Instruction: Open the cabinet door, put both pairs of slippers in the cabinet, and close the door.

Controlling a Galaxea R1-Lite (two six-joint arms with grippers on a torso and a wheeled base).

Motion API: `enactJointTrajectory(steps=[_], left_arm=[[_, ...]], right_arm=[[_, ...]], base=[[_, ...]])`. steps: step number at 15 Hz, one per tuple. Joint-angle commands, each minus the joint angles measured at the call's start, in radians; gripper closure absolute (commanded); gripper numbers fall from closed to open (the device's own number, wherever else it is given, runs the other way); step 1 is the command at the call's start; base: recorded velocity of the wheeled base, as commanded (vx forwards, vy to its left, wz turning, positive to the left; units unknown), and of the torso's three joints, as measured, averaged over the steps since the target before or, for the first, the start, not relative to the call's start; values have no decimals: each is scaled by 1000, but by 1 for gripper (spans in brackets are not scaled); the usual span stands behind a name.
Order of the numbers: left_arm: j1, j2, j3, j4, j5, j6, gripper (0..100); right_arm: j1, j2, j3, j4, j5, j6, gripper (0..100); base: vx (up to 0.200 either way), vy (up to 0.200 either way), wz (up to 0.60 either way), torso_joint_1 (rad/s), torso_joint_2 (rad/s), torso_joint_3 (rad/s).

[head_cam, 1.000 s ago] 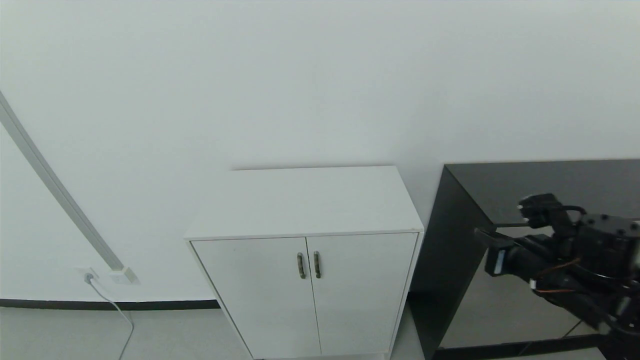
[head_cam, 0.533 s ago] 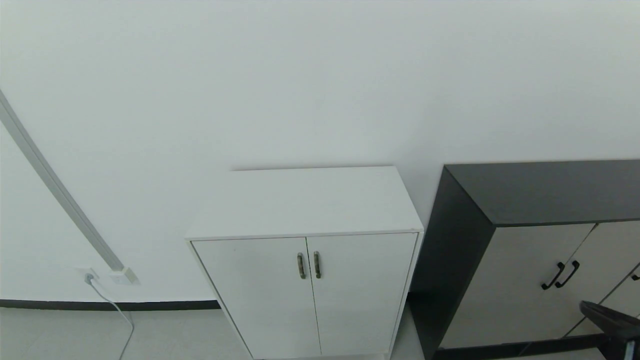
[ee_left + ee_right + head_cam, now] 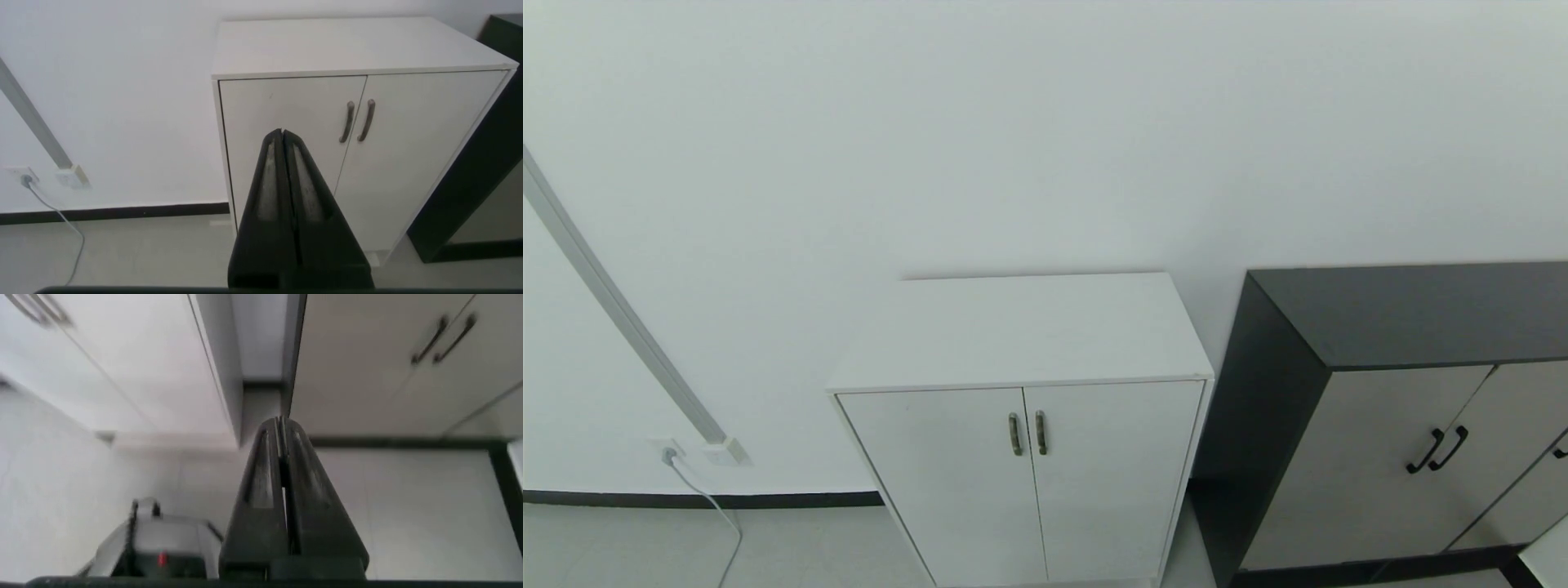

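Observation:
A white two-door cabinet stands against the wall with both doors closed; its two grey handles meet at the centre seam. In the left wrist view the same cabinet is ahead, and my left gripper is shut and empty, held some way in front of the left door. My right gripper is shut and empty too, well above the floor, facing the gap between the white cabinet and the dark cabinet.
A dark cabinet with black handles stands right of the white one. A wall socket with a grey cable and a slanted cable duct are at left. Grey floor lies in front.
My right arm, raised before the dark cabinet a second ago, has moved out of the head view. The cabinet doors stay closed.

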State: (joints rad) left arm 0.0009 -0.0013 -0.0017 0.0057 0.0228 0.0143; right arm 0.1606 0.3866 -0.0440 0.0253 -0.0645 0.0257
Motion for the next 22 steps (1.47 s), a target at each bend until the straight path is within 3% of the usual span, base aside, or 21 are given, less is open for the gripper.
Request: enactJointTrajectory(steps=[1, 6, 12, 22], left_arm=[[1, 1, 0, 0, 0, 1, 100], [1, 1, 0, 0, 0, 1, 100], [1, 1, 0, 0, 0, 0, 100], [1, 1, 0, 0, 2, 0, 100]], right_arm=[[3, -156, 1, 22, 5, 3, 100], [27, -256, 21, 1, 18, -1, 100], [-171, -287, 44, -24, 12, -43, 100], [-164, -387, 44, -25, 17, -12, 100]], base=[[0, 0, 0, 0, 0, 0], [0, 0, 0, 0, 0, 0], [0, 0, 0, 0, 0, 0], [0, 0, 0, 0, 0, 0]])
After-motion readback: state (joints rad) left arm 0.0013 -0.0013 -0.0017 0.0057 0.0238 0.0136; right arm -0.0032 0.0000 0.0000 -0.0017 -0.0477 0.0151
